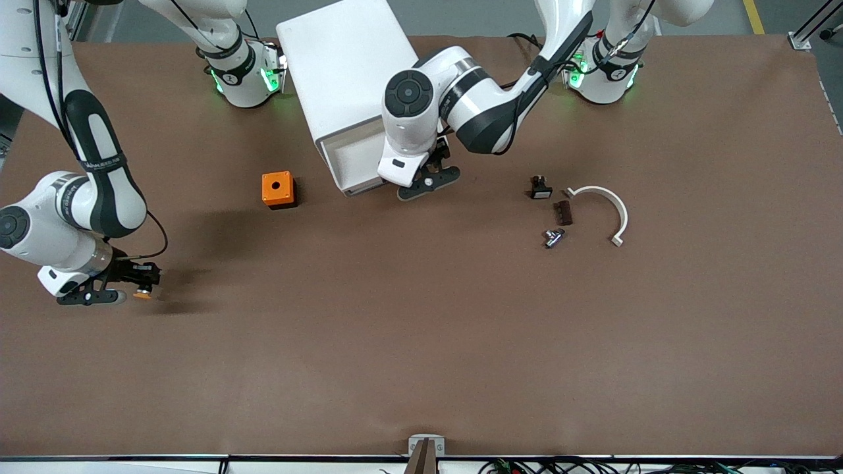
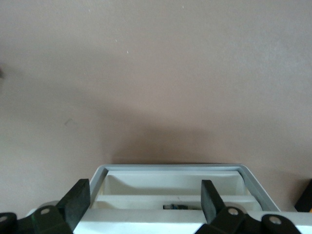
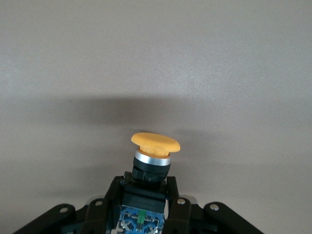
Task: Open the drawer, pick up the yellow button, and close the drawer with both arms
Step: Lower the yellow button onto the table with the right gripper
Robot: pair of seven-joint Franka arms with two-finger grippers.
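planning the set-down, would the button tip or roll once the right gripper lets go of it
The button, clamped by its body in the right gripper, looks top-heavy: its cap is wider than the neck below, so it may well tip. On its side, the round cap would probably roll in an arc. It looks stiff and likely light.

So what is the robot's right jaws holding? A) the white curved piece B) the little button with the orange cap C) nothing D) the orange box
B: the right gripper is shut on the button, its orange cap sticking out past the jaws above the table.
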